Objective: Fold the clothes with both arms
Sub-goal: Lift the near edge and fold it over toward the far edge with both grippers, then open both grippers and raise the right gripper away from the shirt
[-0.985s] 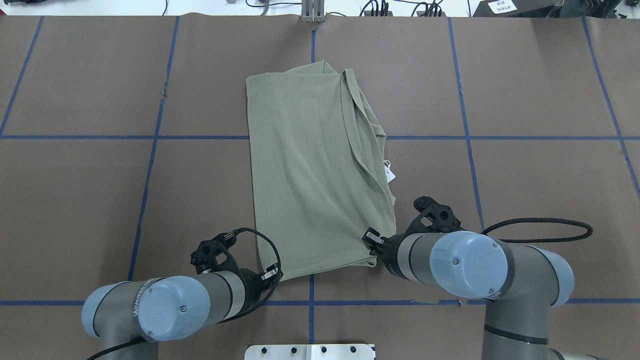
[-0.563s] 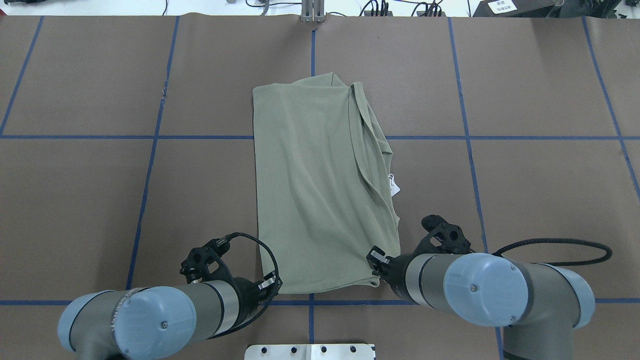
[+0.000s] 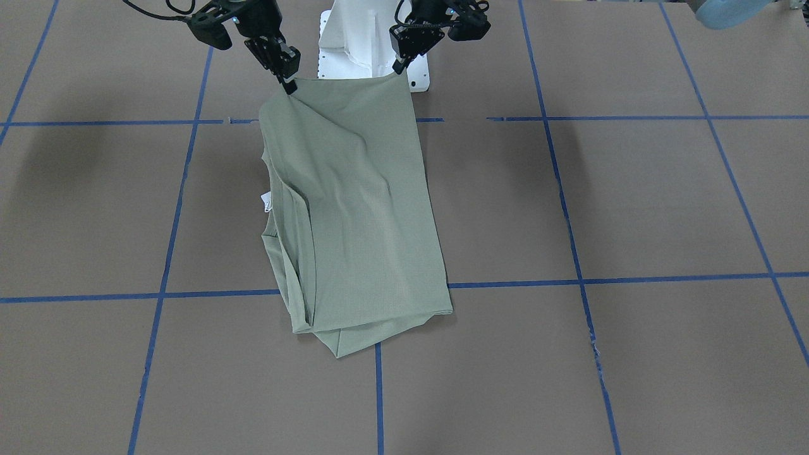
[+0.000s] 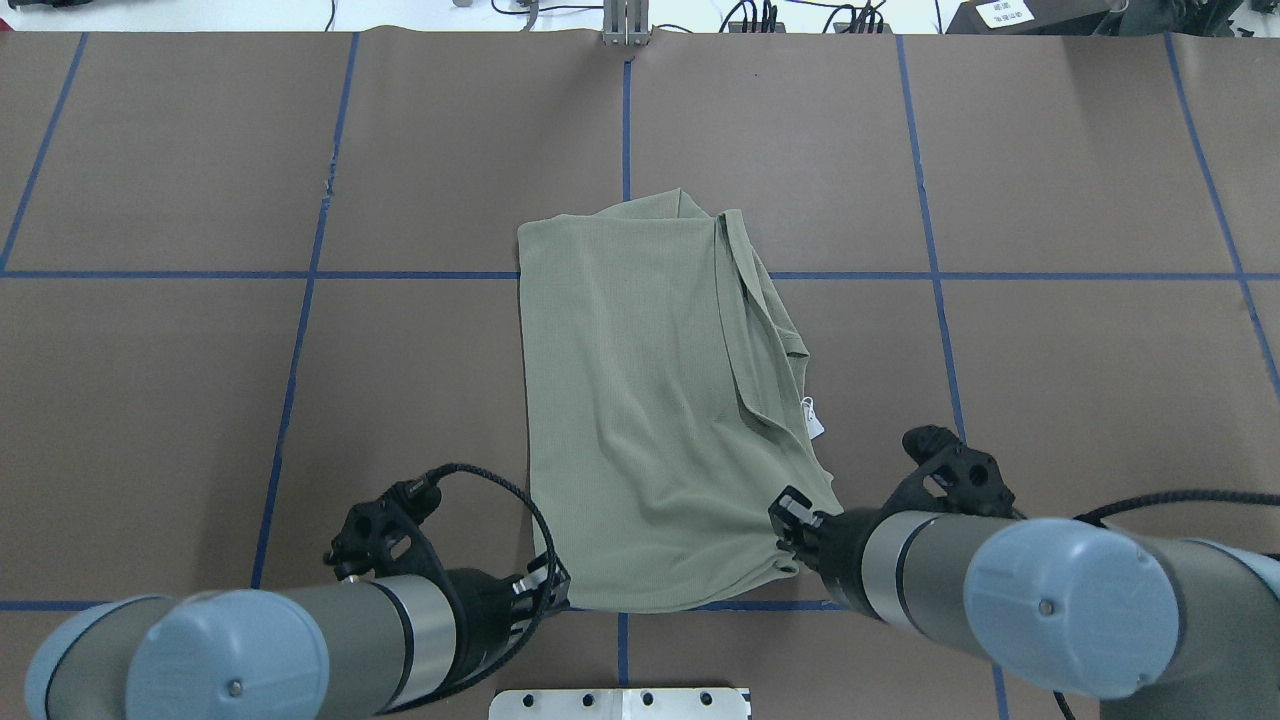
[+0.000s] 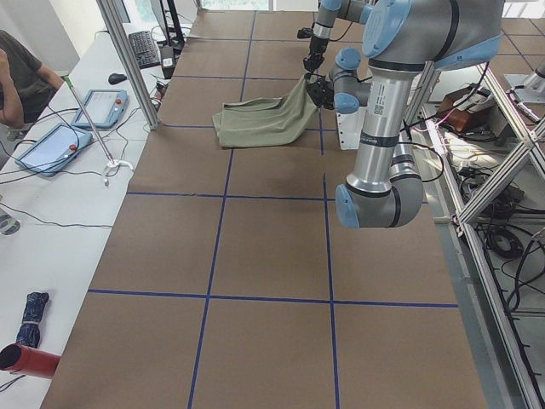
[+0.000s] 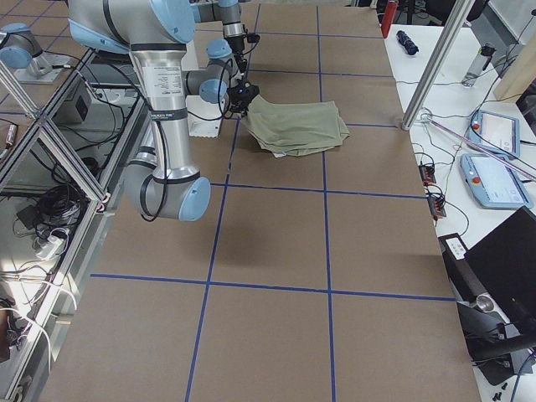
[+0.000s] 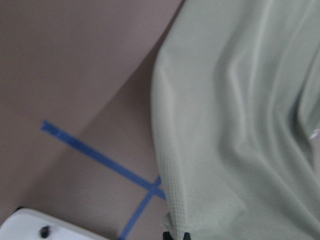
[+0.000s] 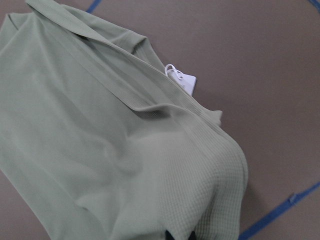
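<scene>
Brown table (image 4: 200,400) | sage shirt (image 4: 640,400) folded, rumpled | left end effector (image 3: 400,64), right end effector (image 3: 289,84) gripping hem

Materials and finishes: cloth, cover and rig.
Shirt (image 4: 650,420): matt sage-green knit cloth, fine ribbed texture, soft creases. Hang tag (image 8: 182,81): white, card-like. Surface (image 4: 1050,380): matt brown paper-like cover; grid lines (image 4: 150,274) of blue tape. Left arm (image 4: 410,620) and right arm (image 4: 900,575): smooth grey metal tubes, satin finish; joint caps (image 4: 1070,605) light-blue, smooth plastic, slight sheen. Left gripper (image 3: 398,68) and right gripper (image 3: 289,87): black, matt, plastic-looking.
</scene>
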Robot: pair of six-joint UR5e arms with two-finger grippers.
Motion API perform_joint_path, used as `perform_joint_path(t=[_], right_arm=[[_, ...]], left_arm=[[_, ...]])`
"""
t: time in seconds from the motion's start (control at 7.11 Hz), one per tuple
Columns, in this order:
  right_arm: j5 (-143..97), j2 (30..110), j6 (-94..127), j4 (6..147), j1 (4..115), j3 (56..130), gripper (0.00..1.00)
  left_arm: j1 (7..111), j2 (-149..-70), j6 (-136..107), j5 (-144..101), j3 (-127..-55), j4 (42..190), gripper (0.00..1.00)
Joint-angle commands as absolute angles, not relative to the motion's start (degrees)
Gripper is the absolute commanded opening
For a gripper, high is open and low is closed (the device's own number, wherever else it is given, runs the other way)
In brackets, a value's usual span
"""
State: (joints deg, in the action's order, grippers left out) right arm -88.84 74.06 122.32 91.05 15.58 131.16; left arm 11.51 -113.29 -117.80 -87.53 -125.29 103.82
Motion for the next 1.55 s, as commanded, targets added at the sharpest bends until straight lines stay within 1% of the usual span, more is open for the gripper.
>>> perform_joint_path(t=[0.0,0.28,0.42,0.56,0.7,0.84,0.99,1.13,1.27,1.41], right_arm=[[-89.56,65.5,114.64,92.56,22.73,121.43,0.0],[-93.4,57.78,107.95,92.46,30.37,109.84,0.0],[-95.17,55.92,104.62,90.11,32.67,104.47,0.0],[-96.23,54.94,102.68,82.95,34.78,97.89,0.0],[-98.68,51.45,99.52,80.97,36.2,91.99,0.0],[-99.31,49.5,97.67,80.08,36.56,87.84,0.0],[-102.19,48.53,92.69,78.33,38.56,84.15,0.0],[-103.43,47.12,81.85,76.05,40.06,78.11,0.27],[-103.97,43.72,75.56,72.2,40.86,71.61,0.99],[-106.58,41.94,70.97,71.98,43.48,70.5,1.0]], left_arm=[[21.4,-116.88,-110.16,-89.98,-120.62,103.62,0.0],[26.61,-118.29,-104.18,-90.44,-113.07,105.11,0.0],[28.81,-119.34,-101.98,-90.44,-108.33,108.25,0.0],[30.66,-119.96,-101.69,-90.44,-103.15,112.63,0.0],[31.46,-120.84,-100.38,-90.44,-99.79,115.63,0.0],[32.42,-121.89,-99.15,-90.44,-97.41,116.01,0.0],[33.21,-123.56,-97.23,-90.35,-92.42,118.19,0.0],[34.96,-125.58,-93.55,-90.26,-84.37,123.69,0.43],[36.89,-126.2,-89.95,-90.18,-80.72,128.01,0.5],[37.26,-126.12,-89.74,-90.44,-80.86,127.88,0.5]])
